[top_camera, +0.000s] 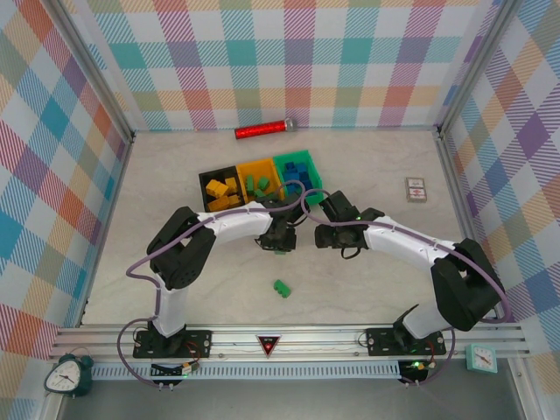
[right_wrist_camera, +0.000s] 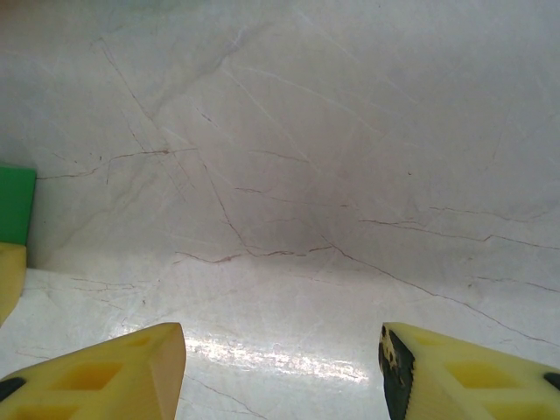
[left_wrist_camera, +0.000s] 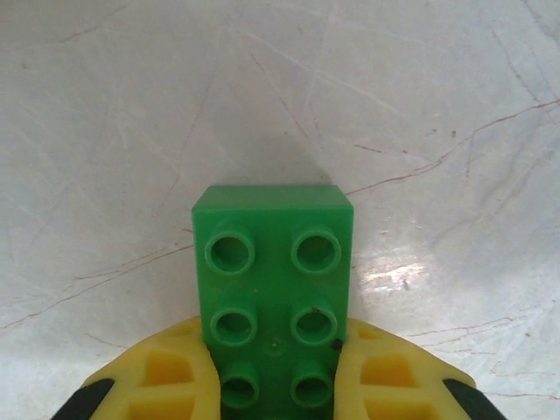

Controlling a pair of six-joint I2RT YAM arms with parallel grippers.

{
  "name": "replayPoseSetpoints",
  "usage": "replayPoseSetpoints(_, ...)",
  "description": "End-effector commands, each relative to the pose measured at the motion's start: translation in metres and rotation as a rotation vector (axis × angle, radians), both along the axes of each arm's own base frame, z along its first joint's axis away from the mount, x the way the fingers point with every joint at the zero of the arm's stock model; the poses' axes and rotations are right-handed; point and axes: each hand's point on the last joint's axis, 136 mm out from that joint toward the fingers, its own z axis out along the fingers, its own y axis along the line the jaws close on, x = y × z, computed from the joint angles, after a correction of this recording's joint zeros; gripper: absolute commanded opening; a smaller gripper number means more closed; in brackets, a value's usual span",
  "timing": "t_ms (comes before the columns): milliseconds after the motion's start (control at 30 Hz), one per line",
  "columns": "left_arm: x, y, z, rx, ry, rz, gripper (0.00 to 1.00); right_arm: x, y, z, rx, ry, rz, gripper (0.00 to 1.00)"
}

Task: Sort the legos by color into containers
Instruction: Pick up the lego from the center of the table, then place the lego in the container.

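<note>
A green six-stud lego (left_wrist_camera: 273, 289) is pinched between the yellow fingers (left_wrist_camera: 166, 372) of my left gripper (left_wrist_camera: 276, 354), just above the table. From above, that gripper (top_camera: 280, 240) sits in front of the three joined bins. The black bin (top_camera: 203, 178) holds yellow legos, the yellow-orange bin (top_camera: 241, 166) holds green ones, and the green bin (top_camera: 306, 157) holds blue ones. My right gripper (top_camera: 326, 234) hangs beside the left one. Its jaws are wide apart over bare table (right_wrist_camera: 282, 350). The held green lego's edge (right_wrist_camera: 16, 203) shows at that view's left side. Another green lego (top_camera: 282, 288) lies loose nearer the bases.
A red cylinder with a grey tip (top_camera: 262, 130) lies against the back wall. A small white card box (top_camera: 416, 189) sits at the right. Checked walls close in the marble table (top_camera: 376, 289) on three sides.
</note>
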Motion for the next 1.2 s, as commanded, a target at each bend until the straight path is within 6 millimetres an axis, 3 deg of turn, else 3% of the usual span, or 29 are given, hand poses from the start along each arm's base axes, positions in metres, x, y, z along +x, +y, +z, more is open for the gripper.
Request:
replayPoseSetpoints(0,0.001,0.009,0.015,0.078,-0.028,-0.03,0.11,0.003,0.001,0.005,0.026,-0.022,-0.013,0.61)
replayPoseSetpoints(233,0.042,0.02,0.058,0.109,-0.11,-0.035,0.11,-0.001,-0.001,0.007,0.034,-0.024,-0.014,0.61)
replayPoseSetpoints(367,0.077,0.035,0.092,0.097,-0.173,-0.005,0.11,-0.006,-0.006,0.009,0.035,-0.029,-0.022,0.61)
replayPoseSetpoints(533,0.124,0.052,0.12,0.016,-0.21,0.075,0.13,-0.013,-0.014,0.01,0.03,-0.036,-0.031,0.61)
replayPoseSetpoints(767,0.186,0.051,0.12,-0.201,-0.182,0.183,0.17,-0.022,-0.021,0.013,0.041,-0.04,-0.049,0.61)
replayPoseSetpoints(1000,0.226,0.049,0.111,-0.244,-0.174,0.25,0.21,-0.034,-0.029,0.013,0.049,-0.036,-0.059,0.61)
replayPoseSetpoints(1100,0.234,0.044,0.119,-0.289,-0.196,0.251,0.3,-0.037,-0.033,0.014,0.052,-0.042,-0.067,0.62)
replayPoseSetpoints(1167,0.234,0.04,0.13,-0.327,-0.219,0.24,0.46,-0.04,-0.035,0.012,0.051,-0.039,-0.069,0.62)
